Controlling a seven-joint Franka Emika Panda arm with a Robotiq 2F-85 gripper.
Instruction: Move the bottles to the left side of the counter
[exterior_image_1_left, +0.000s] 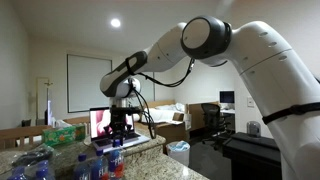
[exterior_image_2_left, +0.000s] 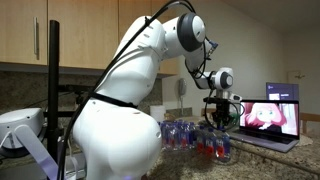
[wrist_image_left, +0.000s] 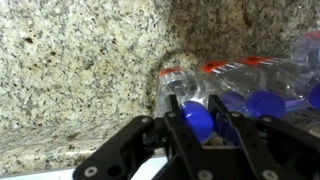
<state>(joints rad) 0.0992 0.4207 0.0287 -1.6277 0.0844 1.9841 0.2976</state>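
Found the tool (wrist_image_left: 198, 118) low over the speckled granite tabletop (wrist_image_left: 70, 60). Saw its fingers (wrist_image_left: 172, 125) drawn in narrowly on either side of the blue cap of one bottle (wrist_image_left: 183, 92), apparently pinching it, though could not confirm contact from the blurred wrist view. Noted that bottle at the edge of the other bottles (wrist_image_left: 255, 85), red-labelled and crowded just beside it. In both exterior views, made out the tool right atop the cluster, near an open laptop (exterior_image_2_left: 275, 115).
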